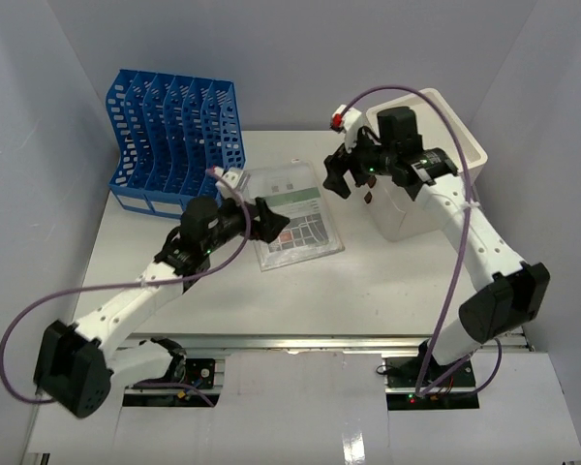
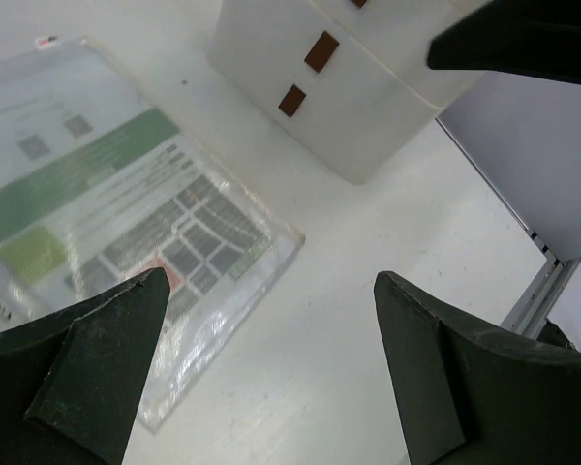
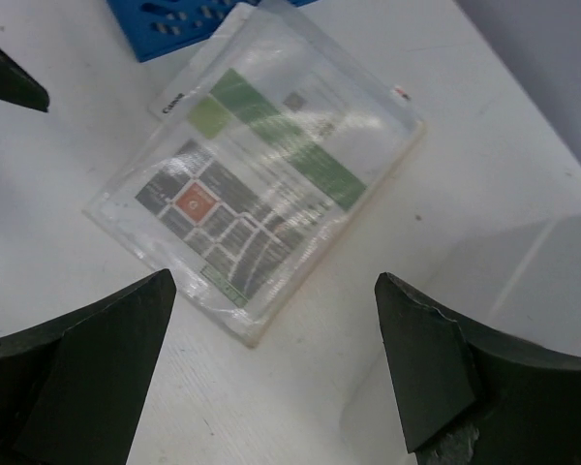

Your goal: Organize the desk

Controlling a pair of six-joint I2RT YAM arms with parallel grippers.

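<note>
overhead view. the desk (image 1: pixel 271 300) spans the whole working floor. it carries a blue file rack (image 1: pixel 179 131) at far left, a cream open-topped bin (image 1: pixel 407 218) at far right, and between them a clear sleeve of printed sheets (image 1: pixel 295 208) lying flat. the left gripper (image 1: pixel 269 221) hangs at the sleeve's near-left edge. the right gripper (image 1: pixel 337 176) hangs over its far-right corner, close to the bin.

wrist views. both pairs of jaws stand spread wide with nothing between them, and neither touches the sleeve as far as i can tell.

step in hand, as i judge it: lifting the sleeve so it can stand in the rack. a flat, glossy sleeve gives no purchase from straight above, so i would set one finger down just outside an edge and work it under. i would close on a corner where the sheets are thick, not on loose film. the other arm can pin the opposite side against sliding. the risk is sheets slipping from the open mouth when the sleeve tilts; which side is open i cannot tell.
</note>
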